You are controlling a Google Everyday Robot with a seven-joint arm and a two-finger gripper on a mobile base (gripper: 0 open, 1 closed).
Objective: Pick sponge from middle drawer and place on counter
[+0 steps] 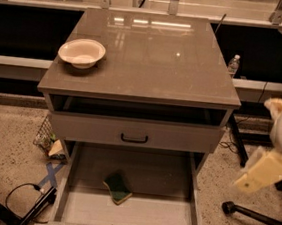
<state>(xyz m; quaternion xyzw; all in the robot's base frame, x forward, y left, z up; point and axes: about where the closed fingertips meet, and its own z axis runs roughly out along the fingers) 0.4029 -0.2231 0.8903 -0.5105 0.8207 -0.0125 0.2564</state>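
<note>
The green-topped sponge point(118, 187) lies near the middle of the open middle drawer point(78, 206), at 6 o'clock below the counter point(151, 60), while the gripper point(263, 171) hangs out at 4 o'clock beside the cabinet point(183, 138), open or closed I cannot tell.

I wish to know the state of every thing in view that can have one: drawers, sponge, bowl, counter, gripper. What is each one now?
middle drawer: pulled open, sponge inside.
sponge: lying on the drawer floor, green face up, not gripped.
drawer front with black handle: shut.
bowl: upright on the counter, looks empty.
counter: bears the bowl, no sponge.
gripper: right of the cabinet, apart from the sponge.
</note>
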